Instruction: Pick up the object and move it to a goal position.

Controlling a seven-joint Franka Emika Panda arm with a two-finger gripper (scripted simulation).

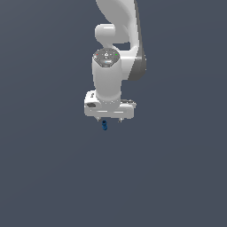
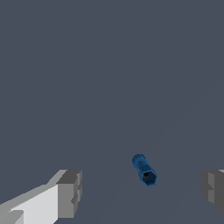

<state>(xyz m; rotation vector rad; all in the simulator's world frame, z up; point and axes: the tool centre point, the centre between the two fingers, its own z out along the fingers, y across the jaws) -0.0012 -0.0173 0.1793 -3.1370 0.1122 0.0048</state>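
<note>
Blue and tiny, the object (image 2: 144, 170) lies between the spread fingers (image 2: 69, 194) of my gripper (image 1: 109, 119), because I keep it centred for closing.

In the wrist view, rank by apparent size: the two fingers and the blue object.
1. The finger with its white mount showing.
2. The other finger, cropped by the frame, so unsure.
3. Blue object, lying farther from the camera.
</note>
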